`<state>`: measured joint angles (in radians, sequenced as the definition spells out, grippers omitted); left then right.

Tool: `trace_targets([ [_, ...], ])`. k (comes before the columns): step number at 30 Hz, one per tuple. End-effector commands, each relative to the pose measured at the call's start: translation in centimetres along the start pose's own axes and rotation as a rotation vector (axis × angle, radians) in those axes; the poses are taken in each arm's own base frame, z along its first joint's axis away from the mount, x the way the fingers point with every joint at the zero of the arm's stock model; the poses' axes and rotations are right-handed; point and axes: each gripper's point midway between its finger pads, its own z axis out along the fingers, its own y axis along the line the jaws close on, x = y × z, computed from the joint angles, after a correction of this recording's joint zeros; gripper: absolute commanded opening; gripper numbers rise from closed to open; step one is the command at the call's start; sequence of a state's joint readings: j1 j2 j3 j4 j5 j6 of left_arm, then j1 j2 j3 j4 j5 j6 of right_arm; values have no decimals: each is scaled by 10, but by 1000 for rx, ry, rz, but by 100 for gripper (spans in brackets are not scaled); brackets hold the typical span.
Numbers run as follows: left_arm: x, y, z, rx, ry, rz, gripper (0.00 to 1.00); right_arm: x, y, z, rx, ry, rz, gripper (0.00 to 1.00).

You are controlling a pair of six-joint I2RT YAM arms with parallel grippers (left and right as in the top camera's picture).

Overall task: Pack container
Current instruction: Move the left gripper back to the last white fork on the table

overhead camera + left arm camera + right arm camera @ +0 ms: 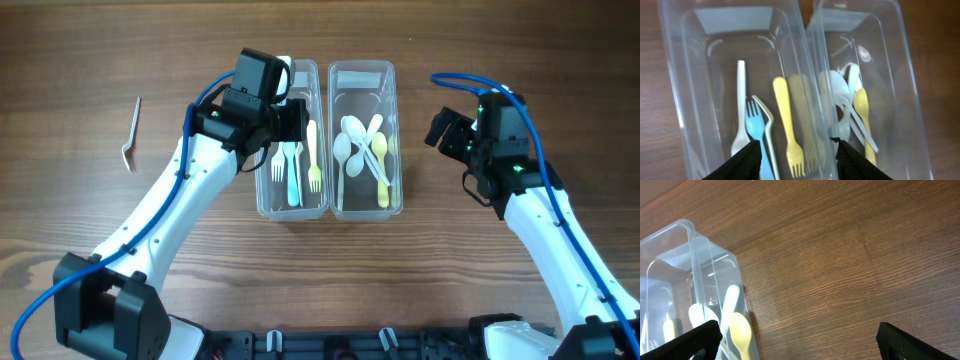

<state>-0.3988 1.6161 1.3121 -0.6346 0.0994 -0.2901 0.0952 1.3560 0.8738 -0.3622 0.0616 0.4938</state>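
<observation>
the main risk sits at the left gripper [796,150]. in the left wrist view, the finger at the lower right hangs just over the edge where the left container [292,213] meets the right container [362,80]. a careless lift or sideways swing could catch a rim and shove or tip a container. the forks beneath lie crowded: a white fork [768,125] rests against the blue fork [756,131], with the yellow fork [786,120] just beside them. a finger dipping lower could drag one out.

a lone utensil [132,135] lies on the table [80,220] at the upper left of the overhead frame, well apart from both containers. it could easily be left unpacked.

the left gripper's jaws stand partly apart with nothing between them. the right gripper [440,132] is spread wide and empty, and hovers over bare wood to the right of the spoons [362,150].
</observation>
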Motion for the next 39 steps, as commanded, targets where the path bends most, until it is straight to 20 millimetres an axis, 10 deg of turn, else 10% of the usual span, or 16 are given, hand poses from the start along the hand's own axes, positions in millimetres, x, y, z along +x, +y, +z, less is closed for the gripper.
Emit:
trace_targets([
  [1, -18, 54, -4, -234, -87, -36, 71, -1, -3, 1, 18, -9, 5, 100],
  [14, -56, 222, -67, -759, -144, 93, 82, -1, -3, 1, 18, -9, 5, 100],
  [24, -6, 339, -57, -638, -19, -189, 75, -1, -3, 1, 18, -9, 5, 100],
  [39, 59, 375, 26, -509, 182, -282, 82, -1, -3, 1, 18, -9, 5, 100],
])
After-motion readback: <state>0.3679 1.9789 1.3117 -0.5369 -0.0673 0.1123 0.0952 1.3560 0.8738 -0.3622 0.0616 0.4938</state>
